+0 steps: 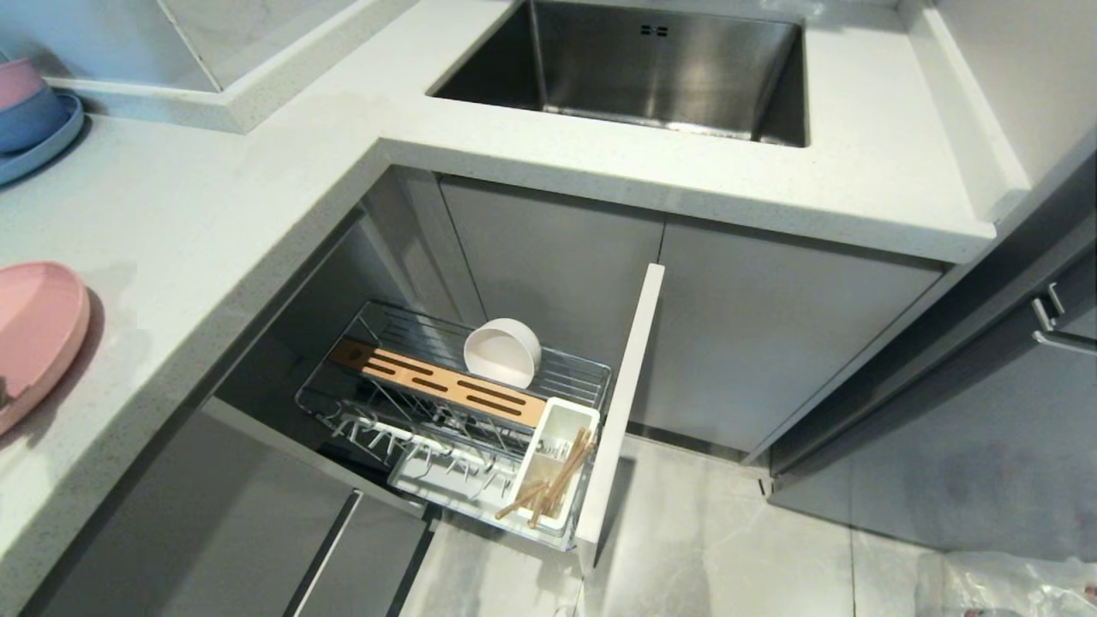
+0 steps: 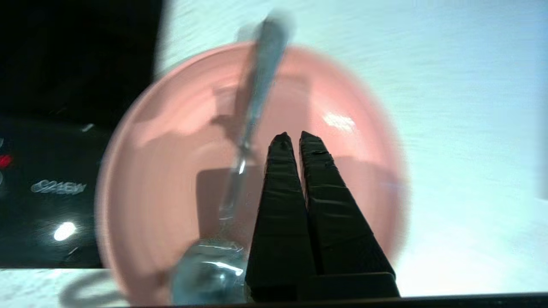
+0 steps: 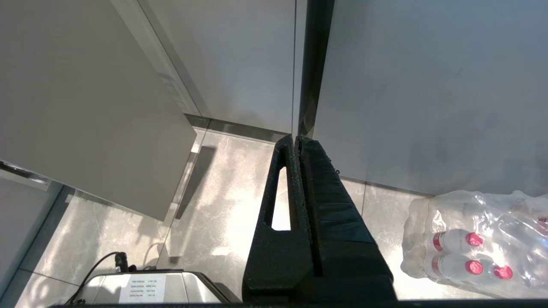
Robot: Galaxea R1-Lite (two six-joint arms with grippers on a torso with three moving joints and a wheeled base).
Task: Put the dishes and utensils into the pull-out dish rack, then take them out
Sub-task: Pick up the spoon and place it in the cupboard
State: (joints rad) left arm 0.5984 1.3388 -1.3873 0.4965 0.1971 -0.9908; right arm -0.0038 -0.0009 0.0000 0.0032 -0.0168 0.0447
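Over the plate (image 2: 334, 179), left end effector (image 2: 292, 136) sat closed on nothing, spoon (image 2: 252, 115) lying just beside it. Best reopen, recentre on the handle. Right end effector (image 3: 295, 137) was closed, parked.

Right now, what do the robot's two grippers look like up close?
Both are matte black. The left gripper has two long tapered fingers with a rough, ridged, tape-like surface, narrowing to blunt tips. The right gripper has the same wedge shape; one finger has a long slot cut through it, the other looks wrapped in ridged black tape. No cables or markings show.
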